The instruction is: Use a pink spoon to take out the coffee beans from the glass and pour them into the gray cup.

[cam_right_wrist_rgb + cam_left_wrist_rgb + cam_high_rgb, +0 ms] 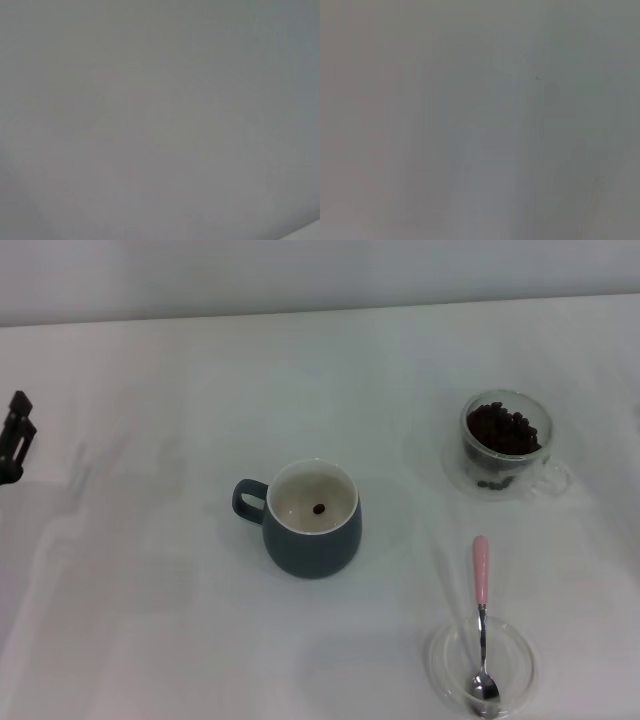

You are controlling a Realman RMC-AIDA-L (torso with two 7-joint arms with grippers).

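Coffee beans (503, 429) are heaped in the glass (505, 445), which is placed at the far right of the white counter (150, 570). One single bean is seen on the bottom of the gray cup (311, 520), near the middle of the counter, with its handle turned to the left. The pink spoon (482, 625) is laid with its bowl in a shallow clear dish (480, 668) at the near right, the pink handle resting over the rim toward the glass. The left gripper (14, 436) is seen at the left edge only; whether it is released or clenched cannot be told. The right gripper is not seen.
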